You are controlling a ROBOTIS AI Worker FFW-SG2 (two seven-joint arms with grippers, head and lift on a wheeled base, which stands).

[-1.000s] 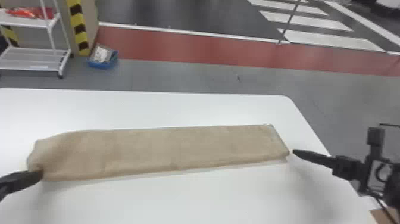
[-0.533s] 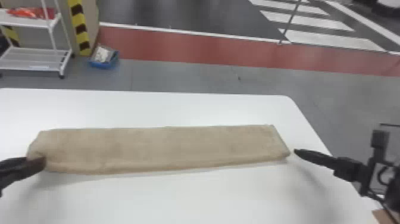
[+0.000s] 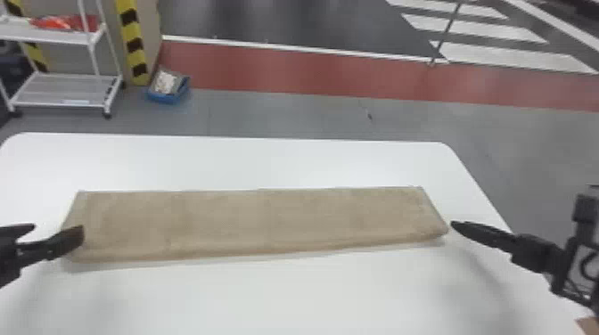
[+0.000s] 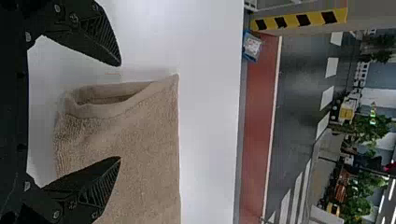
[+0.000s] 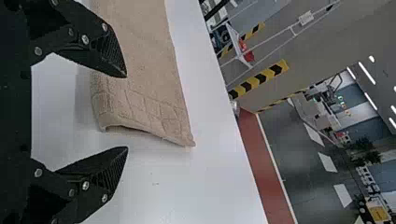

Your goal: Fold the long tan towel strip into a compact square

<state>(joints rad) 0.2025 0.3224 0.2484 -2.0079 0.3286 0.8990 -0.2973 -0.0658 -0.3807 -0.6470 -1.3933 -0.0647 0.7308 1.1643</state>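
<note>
The tan towel strip (image 3: 258,222) lies flat and long from left to right across the white table. At its left end my left gripper (image 3: 58,235) stands open, one finger over the near left corner. In the left wrist view the left gripper (image 4: 119,112) has its fingers apart above the towel's looped end (image 4: 140,135). My right gripper (image 3: 459,226) is just off the strip's right end. The right wrist view has the right gripper (image 5: 127,112) open, with the towel's hemmed end (image 5: 144,109) partly between its spread fingers, ungripped.
The white table (image 3: 276,298) has its right edge under the right arm. Beyond the table are a white shelf cart (image 3: 62,89) and a blue box (image 3: 167,87) on the floor. A brown surface (image 3: 587,325) shows at the lower right corner.
The left gripper has let go of the towel's left end and opened, shifting slightly left. That end now lies flatter and straighter. The right arm has barely moved.
</note>
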